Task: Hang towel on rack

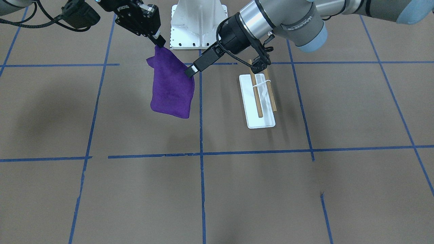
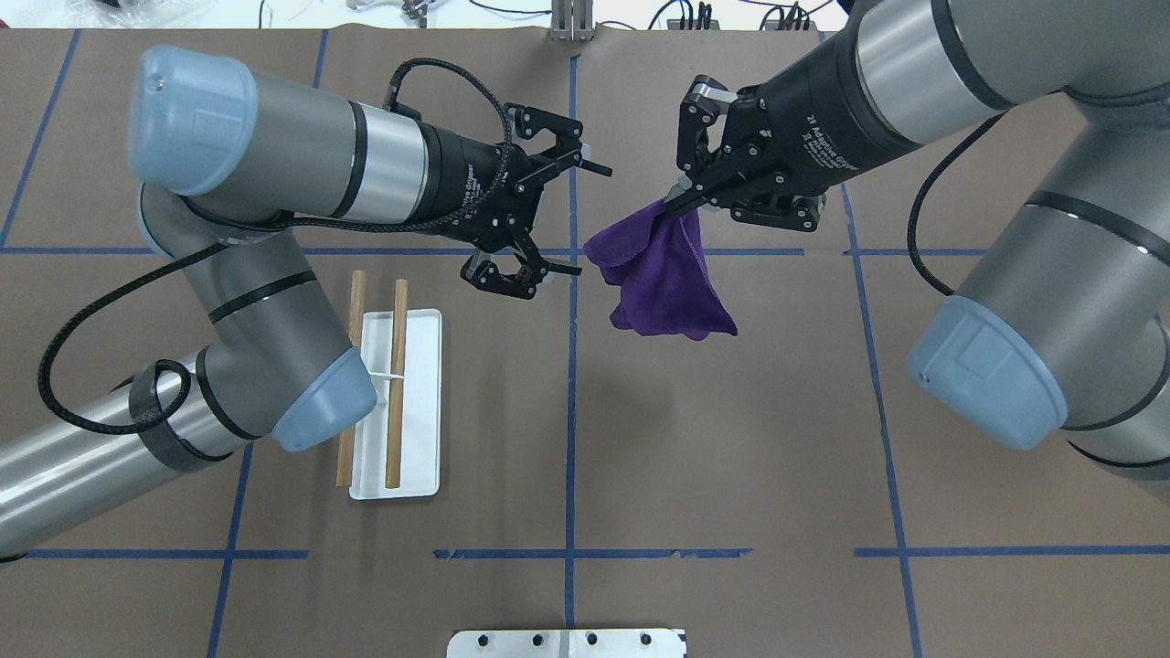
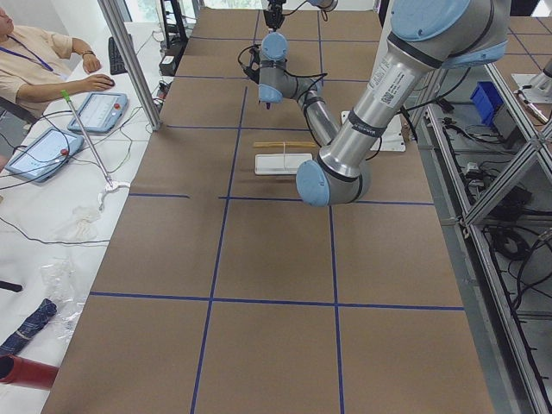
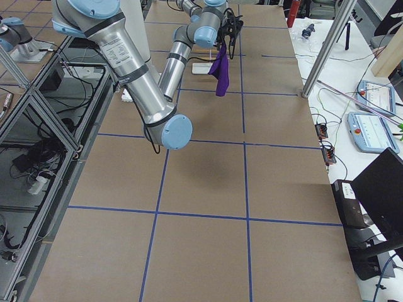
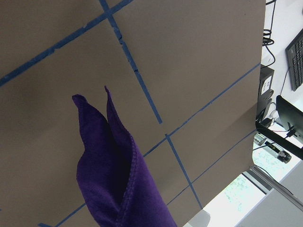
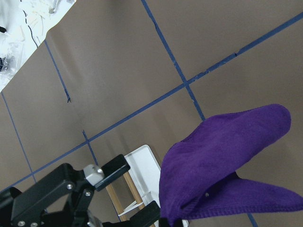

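1. Clamped on one corner of the towel [image 2: 672, 283], the right gripper [image 2: 686, 194] dangles it above the middle of the bench [image 2: 731, 439] so it hangs free.
2. Just beside its loose edge the left gripper [image 2: 592, 219] gapes empty, probably to take a second corner.
3. Toward the bench's left end stands the rack [image 2: 420, 411], bare.

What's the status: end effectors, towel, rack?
Right end effector shut on towel, which hangs clear of table. Left end effector open, beside towel's free edge. Rack rods bare; left arm overlaps it from overhead.

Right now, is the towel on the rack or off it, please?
Off: the towel hangs from the shut right gripper, apart from the rack.
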Controlling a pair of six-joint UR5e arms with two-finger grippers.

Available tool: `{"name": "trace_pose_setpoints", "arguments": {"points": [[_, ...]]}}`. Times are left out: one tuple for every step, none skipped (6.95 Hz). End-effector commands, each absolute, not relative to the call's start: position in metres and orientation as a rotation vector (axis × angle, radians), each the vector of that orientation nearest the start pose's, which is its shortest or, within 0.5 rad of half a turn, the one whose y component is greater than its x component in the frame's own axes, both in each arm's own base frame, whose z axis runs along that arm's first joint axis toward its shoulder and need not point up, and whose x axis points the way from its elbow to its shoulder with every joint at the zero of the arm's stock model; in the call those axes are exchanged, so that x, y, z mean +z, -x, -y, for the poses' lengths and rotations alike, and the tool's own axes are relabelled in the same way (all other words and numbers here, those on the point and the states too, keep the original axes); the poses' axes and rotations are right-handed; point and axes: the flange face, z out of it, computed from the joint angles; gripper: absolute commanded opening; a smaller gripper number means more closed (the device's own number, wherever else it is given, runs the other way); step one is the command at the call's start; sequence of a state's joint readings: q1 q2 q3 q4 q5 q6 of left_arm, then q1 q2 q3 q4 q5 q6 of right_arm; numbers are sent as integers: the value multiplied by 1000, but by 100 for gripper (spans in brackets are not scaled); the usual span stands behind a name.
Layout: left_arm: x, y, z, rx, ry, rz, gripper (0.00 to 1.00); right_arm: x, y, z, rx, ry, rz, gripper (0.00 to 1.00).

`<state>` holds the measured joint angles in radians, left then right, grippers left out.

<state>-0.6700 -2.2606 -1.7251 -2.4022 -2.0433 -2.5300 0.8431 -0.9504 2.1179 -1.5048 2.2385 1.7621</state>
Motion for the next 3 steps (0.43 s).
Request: {"name": "trace_pose_setpoints", "arguments": {"points": [[79,-436,438,-833,607,-1640,80,78,284,425,468,169,1315,0],[79,-436,438,-831,605,-1641,77,79,284,425,468,171,1314,0],[80,-437,438,-831,603,-1639,77,77,282,423,464,167,1320,0]]}}
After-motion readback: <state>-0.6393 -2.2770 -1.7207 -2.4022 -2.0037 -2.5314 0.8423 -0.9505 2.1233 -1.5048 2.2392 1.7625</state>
